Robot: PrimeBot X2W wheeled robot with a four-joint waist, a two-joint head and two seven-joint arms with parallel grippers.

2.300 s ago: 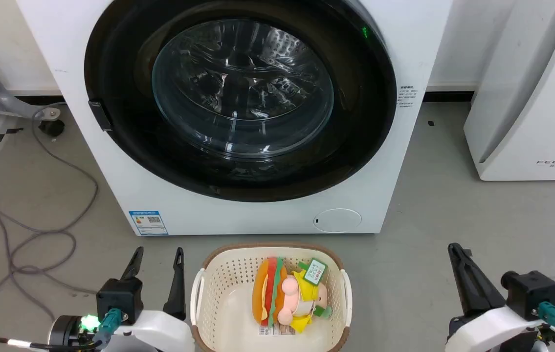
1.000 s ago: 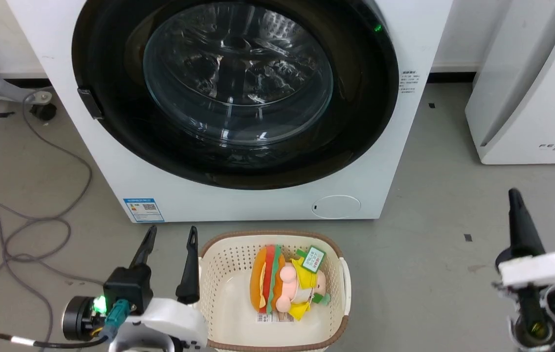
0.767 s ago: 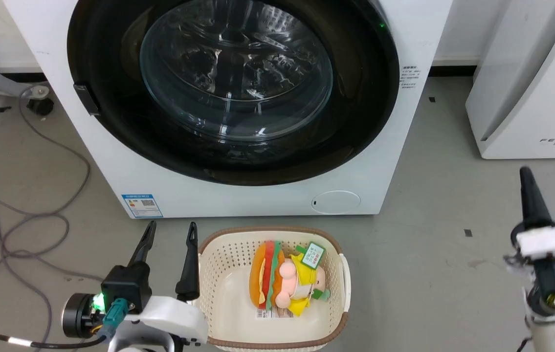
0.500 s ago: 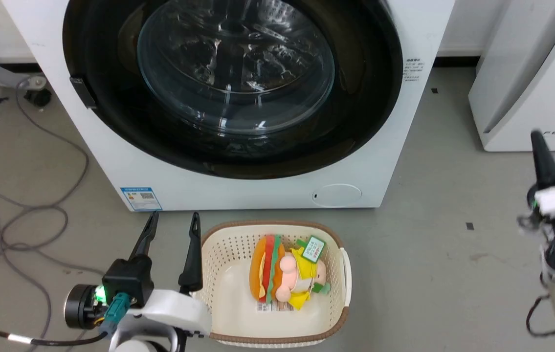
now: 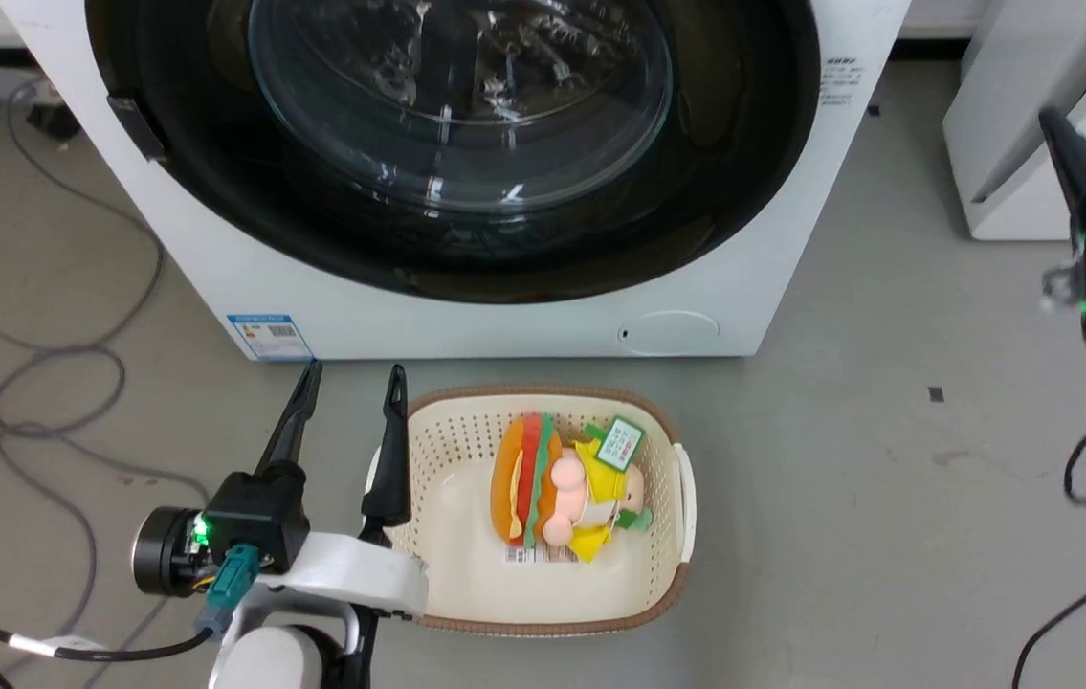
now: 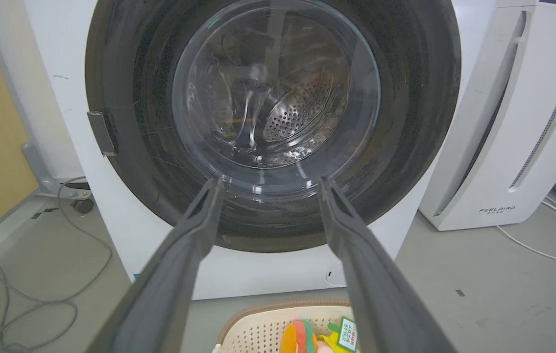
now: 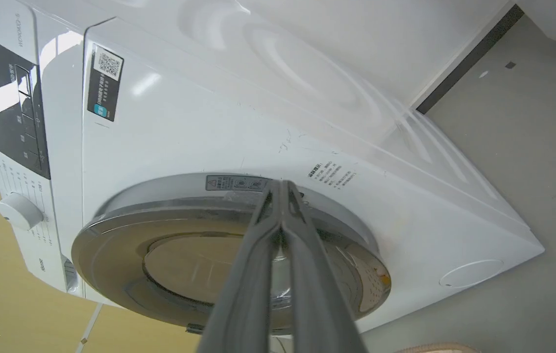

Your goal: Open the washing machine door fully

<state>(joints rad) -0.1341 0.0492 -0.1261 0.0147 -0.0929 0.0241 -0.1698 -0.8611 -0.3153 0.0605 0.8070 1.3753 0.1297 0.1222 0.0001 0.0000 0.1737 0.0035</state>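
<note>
The washing machine door (image 5: 456, 105) lies shut against the white machine front, its black rim around a clear glass bowl. A small dark tab (image 5: 136, 129) sits on its left rim. My left gripper (image 5: 354, 373) is open and empty, low by the basket, and points at the door (image 6: 273, 98) in the left wrist view. My right gripper (image 5: 1052, 124) hangs raised at the far right, clear of the machine. In the right wrist view its fingers (image 7: 282, 184) are pressed together, aimed toward the door's (image 7: 184, 245) right edge from a distance.
A cream basket (image 5: 657, 612) holding a burger plush toy (image 5: 552, 488) stands on the floor before the machine. A small round white flap (image 5: 669, 330) is at the machine's lower right. A white appliance (image 5: 1011, 124) stands to the right, and grey cables (image 5: 45, 364) lie at left.
The head camera has tipped down and closer. My right gripper has risen from the lower right to the upper right edge. The left gripper stays open beside the basket. The door stays shut.
</note>
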